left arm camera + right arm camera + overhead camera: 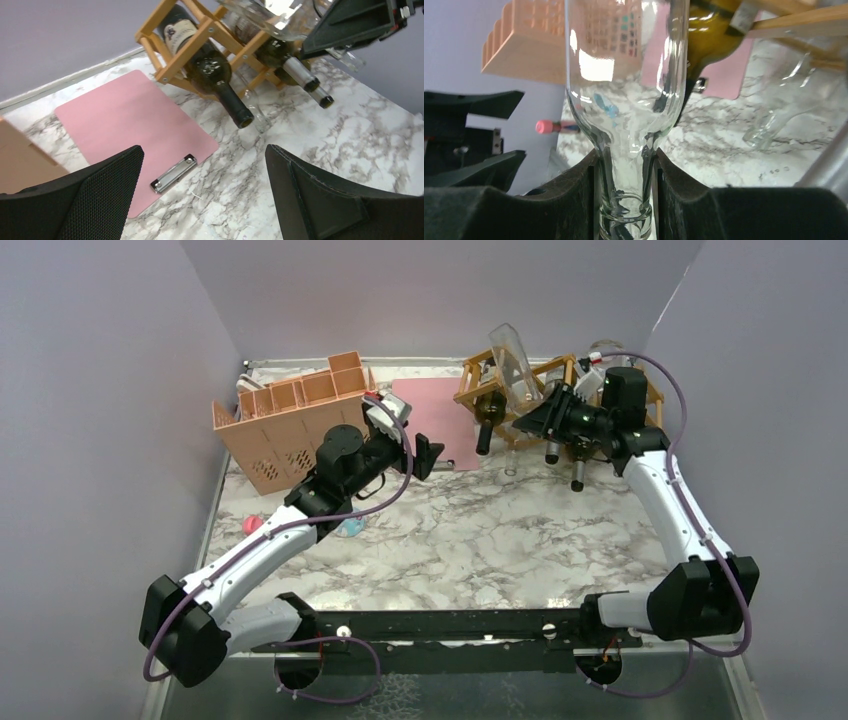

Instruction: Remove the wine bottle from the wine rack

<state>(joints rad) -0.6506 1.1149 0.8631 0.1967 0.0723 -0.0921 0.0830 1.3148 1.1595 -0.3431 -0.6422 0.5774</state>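
Observation:
The wooden wine rack (pixel 478 388) stands at the back right, with dark bottles (pixel 488 425) lying in its cells, necks toward me. My right gripper (pixel 533 420) is shut on the neck of a clear glass wine bottle (pixel 515 360) and holds it tilted up in front of the rack's top. In the right wrist view the bottle (pixel 626 75) rises from between my fingers (pixel 574 200). My left gripper (pixel 427 453) is open and empty over the table, left of the rack. The left wrist view shows the rack (pixel 199 36), a dark bottle (pixel 212 70) and the clear bottle (pixel 272 12).
A pink clipboard (pixel 432 420) lies flat left of the rack. A salmon-pink perforated box (pixel 290 425) stands at the back left. A second clear bottle (pixel 774 125) lies low in the rack. A pink-capped marker (pixel 252 523) lies near the left arm.

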